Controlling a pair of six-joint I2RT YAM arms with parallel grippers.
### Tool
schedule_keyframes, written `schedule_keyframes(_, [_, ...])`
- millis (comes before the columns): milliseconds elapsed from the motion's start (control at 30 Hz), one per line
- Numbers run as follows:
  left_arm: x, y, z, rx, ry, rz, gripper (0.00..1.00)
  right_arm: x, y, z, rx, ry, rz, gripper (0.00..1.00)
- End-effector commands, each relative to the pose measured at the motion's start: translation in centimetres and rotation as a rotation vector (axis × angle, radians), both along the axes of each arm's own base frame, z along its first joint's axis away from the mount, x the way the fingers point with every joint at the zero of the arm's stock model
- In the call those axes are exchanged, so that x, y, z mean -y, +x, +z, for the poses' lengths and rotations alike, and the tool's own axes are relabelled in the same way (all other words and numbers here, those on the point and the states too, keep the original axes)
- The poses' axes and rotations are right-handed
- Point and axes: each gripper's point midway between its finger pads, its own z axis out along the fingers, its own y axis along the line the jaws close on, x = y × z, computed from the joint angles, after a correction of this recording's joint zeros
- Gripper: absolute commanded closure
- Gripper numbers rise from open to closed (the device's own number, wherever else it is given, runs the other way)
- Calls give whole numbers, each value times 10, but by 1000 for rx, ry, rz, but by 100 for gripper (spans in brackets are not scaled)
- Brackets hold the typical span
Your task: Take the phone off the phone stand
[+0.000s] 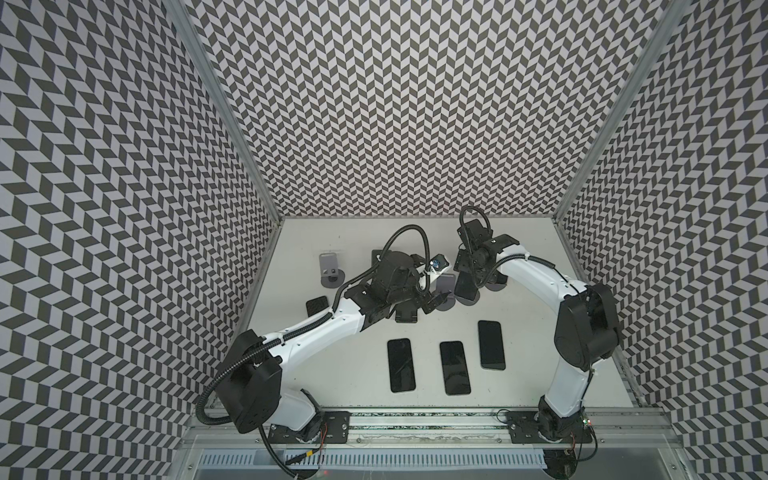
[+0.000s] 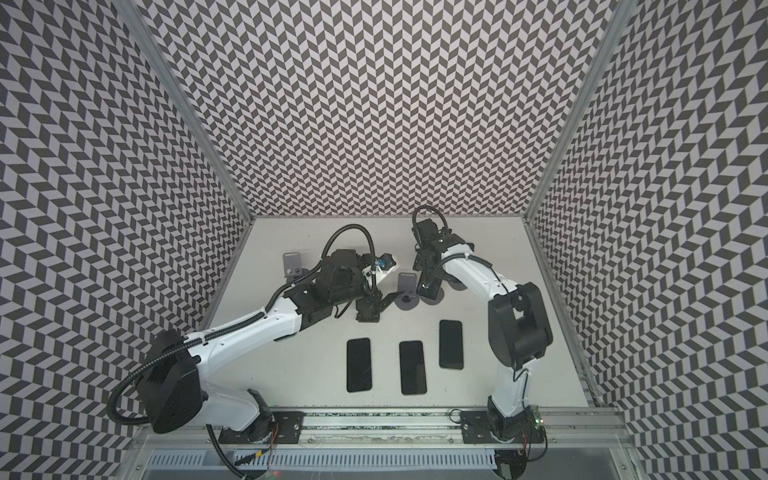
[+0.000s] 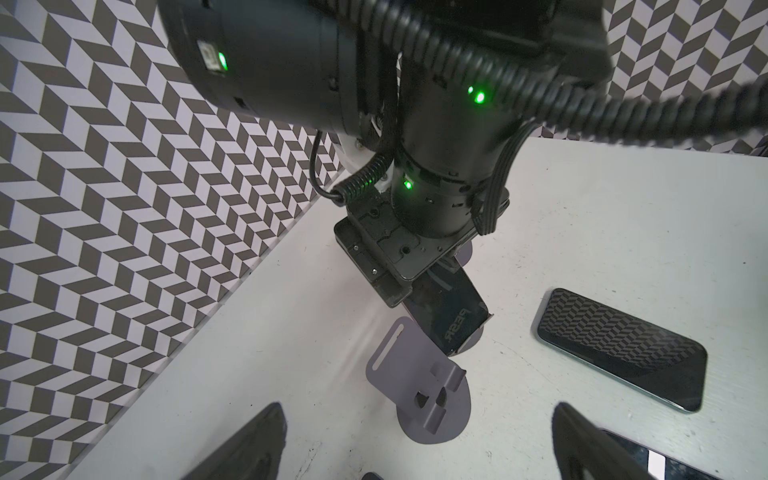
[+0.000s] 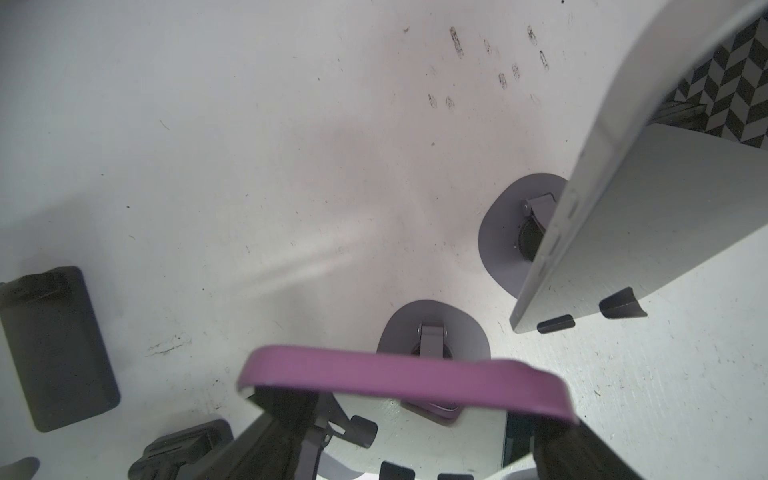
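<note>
Chevron-patterned walls point(image 1: 374, 124) enclose a white tabletop point(image 1: 532, 332). Right of the middle, in its back half, the phone point(image 3: 449, 316) leans on its stand point(image 2: 432, 302). The right gripper point(image 4: 419, 411) straddles the phone's purple top edge; whether its jaws press it I cannot tell. The left gripper point(image 3: 415, 409) hovers just beside a second stand point(image 3: 419, 386), jaws spread wide.

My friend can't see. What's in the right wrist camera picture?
A purple phone sits between the fingers of the right gripper. Past it are two gray stands, one holding a pale phone; a dark phone lies flat on the table.
</note>
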Motion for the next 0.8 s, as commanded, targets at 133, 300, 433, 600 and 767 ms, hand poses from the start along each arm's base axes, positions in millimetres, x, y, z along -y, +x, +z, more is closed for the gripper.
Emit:
schedule_keyframes(133, [5, -1, 3, 2, -12, -14, 0, -1, 6, -10, -5, 1, 9, 18])
schedule_keyframes(300, [6, -1, 4, 1, -11, -16, 0, -1, 9, -10, -4, 0, 15, 19])
schedule_keyframes(433, [7, 0, 3, -1, -10, -16, 0, -3, 10, -10, -4, 2, 19, 19])
schedule_keyframes(600, [8, 1, 3, 3, -8, -16, 0, -4, 10, -12, -10, 4, 27, 20])
schedule_keyframes(767, [7, 3, 2, 6, -1, -10, 0, -4, 12, -13, -9, -6, 33, 21])
